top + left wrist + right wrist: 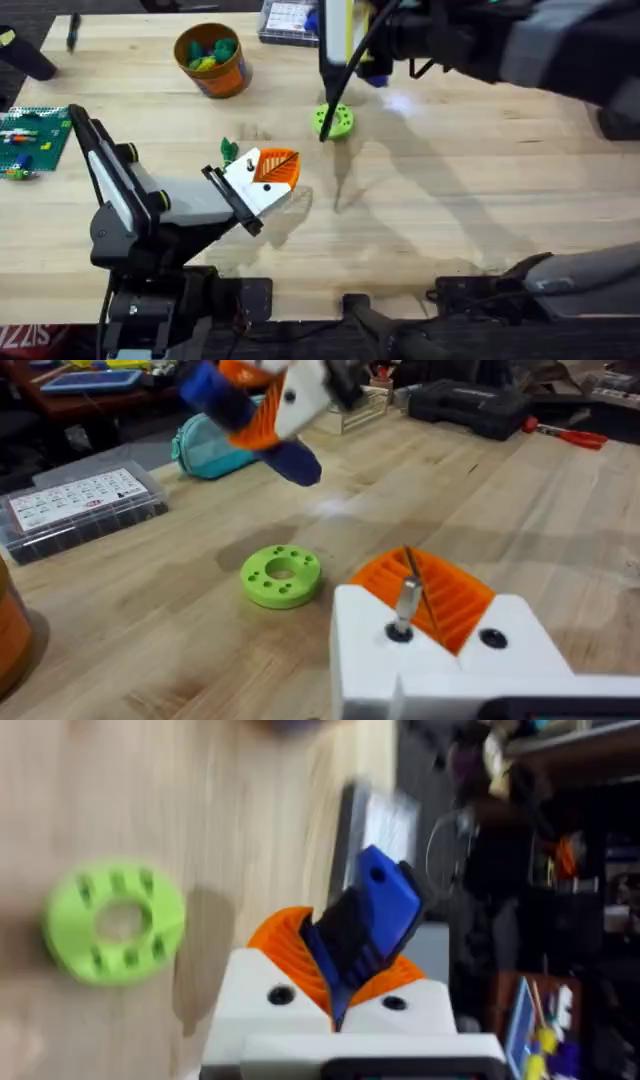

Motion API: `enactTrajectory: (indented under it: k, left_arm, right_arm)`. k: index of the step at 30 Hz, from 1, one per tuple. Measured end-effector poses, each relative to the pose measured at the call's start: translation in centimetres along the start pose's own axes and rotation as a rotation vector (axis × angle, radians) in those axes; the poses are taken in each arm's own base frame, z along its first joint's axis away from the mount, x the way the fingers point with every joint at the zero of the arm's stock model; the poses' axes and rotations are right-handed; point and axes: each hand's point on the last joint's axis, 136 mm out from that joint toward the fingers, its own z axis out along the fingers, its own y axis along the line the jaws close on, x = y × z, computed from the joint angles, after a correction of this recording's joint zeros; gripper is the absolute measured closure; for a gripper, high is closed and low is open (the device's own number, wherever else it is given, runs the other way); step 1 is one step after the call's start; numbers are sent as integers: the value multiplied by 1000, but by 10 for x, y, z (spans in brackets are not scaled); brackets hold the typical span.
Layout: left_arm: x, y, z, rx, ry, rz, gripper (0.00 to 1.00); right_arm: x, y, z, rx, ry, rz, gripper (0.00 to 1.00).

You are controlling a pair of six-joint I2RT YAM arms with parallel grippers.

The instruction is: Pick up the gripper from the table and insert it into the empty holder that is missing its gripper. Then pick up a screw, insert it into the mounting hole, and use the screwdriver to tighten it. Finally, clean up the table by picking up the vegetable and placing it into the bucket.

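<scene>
The orange gripper sits in the white holder on my left arm's claw, and shows from above as an orange wedge. A metal screw stands upright in one mounting hole of the holder. My left gripper is raised over the table's middle with its fingers together and nothing between them. My right gripper is shut on the blue screwdriver and hangs above the green disc. A small green vegetable lies just left of the left gripper. The orange bucket stands at the back.
The green round disc with a hole lies on the table between the two grippers. A clear parts box sits at the back edge, and a teal pouch lies beside it. A green brick plate lies at the left edge.
</scene>
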Motion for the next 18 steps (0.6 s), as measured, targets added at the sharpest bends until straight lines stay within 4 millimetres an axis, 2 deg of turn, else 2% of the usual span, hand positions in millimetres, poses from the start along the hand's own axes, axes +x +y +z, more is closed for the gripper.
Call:
enactTrajectory:
  k: [3,8,12,13,15,16,18]
  left_arm:
    - [0,0,0,0,0,0,982]
    - [0,0,0,0,0,0,982]
    - [0,0,0,0,0,0,982]
    - [0,0,0,0,0,0,982]
    - [0,0,0,0,0,0,982]
    - [0,0,0,0,0,0,982]
    - [0,0,0,0,0,0,982]
  right_arm:
    - [41,17,22,-53,106,-96,995]
    - [100,44,48,-140,249,-202,995]
    - [136,58,58,-181,320,-227,995]
    - [156,63,61,-200,356,-230,995]
    - [167,66,62,-210,378,-228,989]
    - [170,68,63,-213,384,-227,939]
    - [173,68,64,-213,389,-228,775]
